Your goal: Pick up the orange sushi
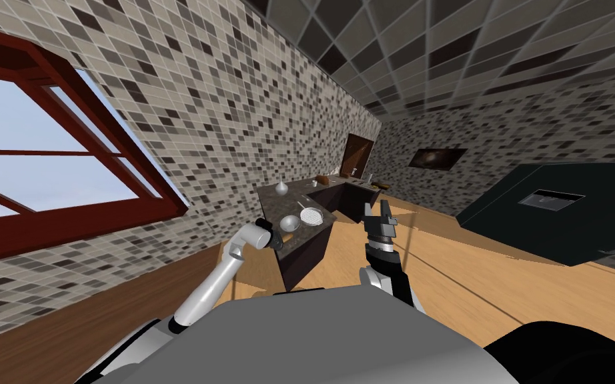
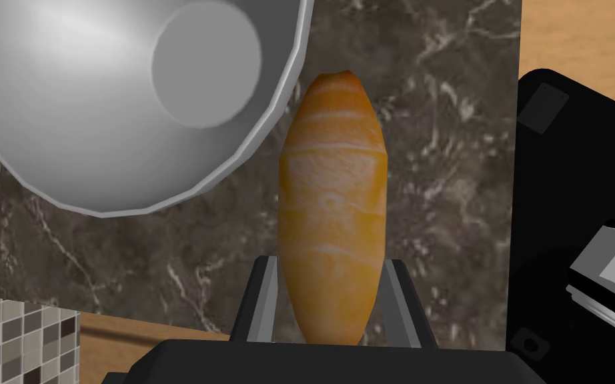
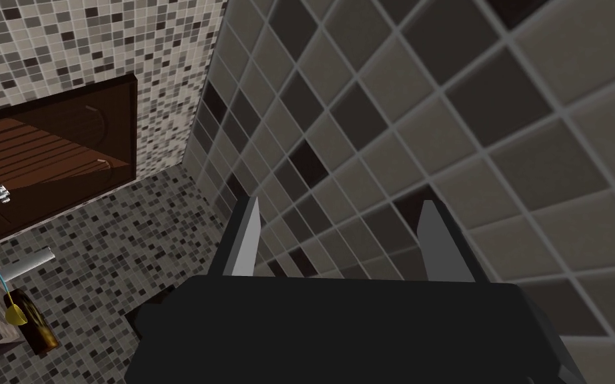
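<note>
The orange sushi [image 2: 333, 220], a long glossy piece with pale stripes, lies lengthwise between my left gripper's fingers [image 2: 263, 300], which press its sides. My left gripper [image 2: 331, 263] is shut on it over the dark marbled counter [image 2: 446, 133]. In the head view the left gripper [image 1: 274, 235] sits at the counter's near corner [image 1: 297, 245]. My right gripper [image 1: 381, 212] is raised beside the counter, away from it, and stands open [image 3: 339, 203] with nothing between its fingers.
A grey bowl [image 2: 99, 100] stands on the counter right beside the sushi's far end, also visible as the bowl [image 1: 289, 222]. A round plate [image 1: 311, 215] and a small vase [image 1: 281, 189] stand further along. A big black cabinet [image 1: 553, 207] stands to the right across wooden floor.
</note>
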Motion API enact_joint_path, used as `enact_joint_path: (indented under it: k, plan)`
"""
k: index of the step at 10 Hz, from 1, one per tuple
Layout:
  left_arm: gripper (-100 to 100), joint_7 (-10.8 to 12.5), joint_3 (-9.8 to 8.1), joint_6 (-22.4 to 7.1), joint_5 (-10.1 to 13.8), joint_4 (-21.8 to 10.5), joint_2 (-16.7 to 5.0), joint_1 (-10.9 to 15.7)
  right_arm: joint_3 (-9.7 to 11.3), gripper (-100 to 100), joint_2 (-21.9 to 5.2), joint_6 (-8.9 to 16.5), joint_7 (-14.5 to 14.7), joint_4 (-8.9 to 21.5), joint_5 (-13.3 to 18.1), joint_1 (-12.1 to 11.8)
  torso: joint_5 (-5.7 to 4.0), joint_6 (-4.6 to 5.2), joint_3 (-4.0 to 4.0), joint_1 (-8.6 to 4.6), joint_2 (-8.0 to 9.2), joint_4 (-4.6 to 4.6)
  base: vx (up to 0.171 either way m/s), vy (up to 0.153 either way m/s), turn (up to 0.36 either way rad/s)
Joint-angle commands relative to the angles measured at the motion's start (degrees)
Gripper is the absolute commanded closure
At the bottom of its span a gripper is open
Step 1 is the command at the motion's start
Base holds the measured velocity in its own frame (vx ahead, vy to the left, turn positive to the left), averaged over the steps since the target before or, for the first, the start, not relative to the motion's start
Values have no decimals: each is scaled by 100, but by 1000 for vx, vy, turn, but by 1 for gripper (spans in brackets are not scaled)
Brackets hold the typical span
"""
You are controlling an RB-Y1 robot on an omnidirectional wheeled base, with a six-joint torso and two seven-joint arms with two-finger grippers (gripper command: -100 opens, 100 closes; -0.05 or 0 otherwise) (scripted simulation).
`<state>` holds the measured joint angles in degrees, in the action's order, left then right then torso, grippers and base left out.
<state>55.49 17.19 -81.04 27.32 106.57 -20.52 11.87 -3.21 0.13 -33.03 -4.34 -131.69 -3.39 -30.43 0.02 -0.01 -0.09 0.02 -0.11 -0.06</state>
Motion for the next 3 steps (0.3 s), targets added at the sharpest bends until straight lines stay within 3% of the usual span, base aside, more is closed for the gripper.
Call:
enact_joint_path:
  k: [1, 2, 3]
  plan:
    - [100, 126, 20, -188, 48, 186, -60, 46, 0, 0, 0, 0, 0, 0, 0, 0, 0, 0, 0, 0, 0, 0, -7, 20, 17]
    - [100, 67, 15, -97, 26, 95, -31, 35, 0, 0, 0, 0, 0, 0, 0, 0, 0, -1, 1, 2, 2, 1, -3, 9, 1]
    - [0, 81, 17, -119, 30, 108, -35, 41, 0, 0, 0, 0, 0, 0, 0, 0, 1, -1, -1, 0, 0, -1, 0, 0, 0]
